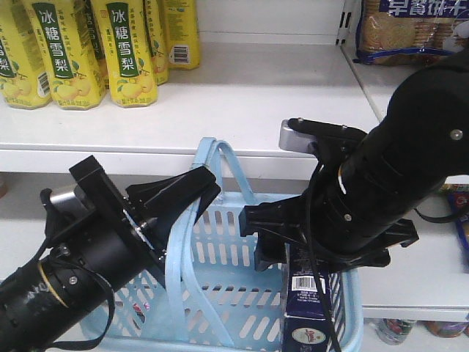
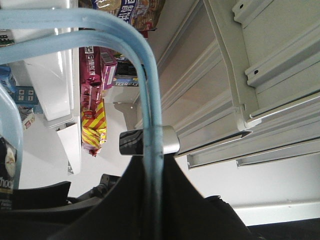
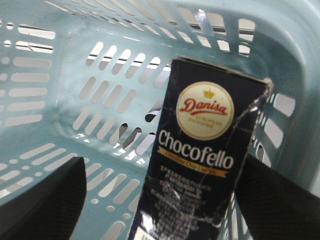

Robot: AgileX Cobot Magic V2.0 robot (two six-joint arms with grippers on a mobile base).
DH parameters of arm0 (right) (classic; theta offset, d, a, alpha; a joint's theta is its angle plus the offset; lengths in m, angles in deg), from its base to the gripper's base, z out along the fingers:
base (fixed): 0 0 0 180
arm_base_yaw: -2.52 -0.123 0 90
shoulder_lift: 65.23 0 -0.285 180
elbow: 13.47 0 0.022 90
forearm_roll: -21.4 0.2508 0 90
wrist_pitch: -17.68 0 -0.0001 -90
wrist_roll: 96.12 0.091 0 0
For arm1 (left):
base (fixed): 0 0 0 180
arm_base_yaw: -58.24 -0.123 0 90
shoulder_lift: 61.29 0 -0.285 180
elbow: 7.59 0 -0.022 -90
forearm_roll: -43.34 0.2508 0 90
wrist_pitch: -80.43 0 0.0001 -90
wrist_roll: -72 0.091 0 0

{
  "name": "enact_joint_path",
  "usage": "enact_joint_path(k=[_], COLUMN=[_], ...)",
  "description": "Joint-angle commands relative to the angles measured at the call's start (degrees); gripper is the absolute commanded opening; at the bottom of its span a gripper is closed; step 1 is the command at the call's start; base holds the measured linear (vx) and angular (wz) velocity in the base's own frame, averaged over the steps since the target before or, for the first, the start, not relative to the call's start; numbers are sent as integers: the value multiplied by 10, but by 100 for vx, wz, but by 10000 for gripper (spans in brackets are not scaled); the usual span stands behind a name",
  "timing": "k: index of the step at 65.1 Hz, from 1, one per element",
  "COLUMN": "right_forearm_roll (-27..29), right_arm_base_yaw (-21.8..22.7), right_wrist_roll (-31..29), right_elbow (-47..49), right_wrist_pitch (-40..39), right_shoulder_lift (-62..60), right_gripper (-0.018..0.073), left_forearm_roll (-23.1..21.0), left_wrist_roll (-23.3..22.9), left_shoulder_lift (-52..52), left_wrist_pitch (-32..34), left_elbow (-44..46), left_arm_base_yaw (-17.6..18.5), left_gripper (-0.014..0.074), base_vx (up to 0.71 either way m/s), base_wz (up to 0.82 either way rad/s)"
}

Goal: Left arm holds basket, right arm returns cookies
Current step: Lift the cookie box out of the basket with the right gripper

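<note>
The cookies [image 3: 200,165] stood upright in a corner of the basket [image 3: 60,100], leaning close to its slotted wall. The right gripper [image 3: 161,175] straddled the carton with its jaws wide apart and had nothing clamped; one finger sat near the carton's edge and the other well clear. To do this grasp well, it seemed wise to centre the jaws on the carton first, close squarely on its two sides, then lift straight up so it cleared the rim and the hoop handle [image 1: 212,150]. The left gripper [image 1: 192,192] was closed on that handle and would need to hold steady. The carton read "Danisa" in a round crest and "Chocofello" below; smaller print was too fine to read. Yellow drink cartons on the shelf [image 1: 249,103] read "冰糖雪梨".
</note>
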Motion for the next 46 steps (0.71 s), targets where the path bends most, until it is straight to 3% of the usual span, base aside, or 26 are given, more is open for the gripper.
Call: enact_joint_path(k=[1, 28, 46], right_forearm_roll=[-17, -30, -65], right_arm_base_yaw=[-1, -8, -33], right_wrist_roll=[-2, 0, 0], right_elbow=[17, 17, 17], right_wrist_pitch=[22, 22, 22], right_shoulder_lift=[-12, -8, -8], right_gripper=[569, 563, 474], left_forearm_roll=[-77, -77, -77], left_wrist_roll=[20, 20, 20], left_shoulder_lift=[-12, -12, -12], left_wrist_pitch=[60, 60, 60], left_elbow=[22, 22, 22], left_arm_base_yaw=[-9, -9, -9], left_gripper=[-3, -3, -3], base_vx=[0, 0, 0], base_wz=[0, 0, 0])
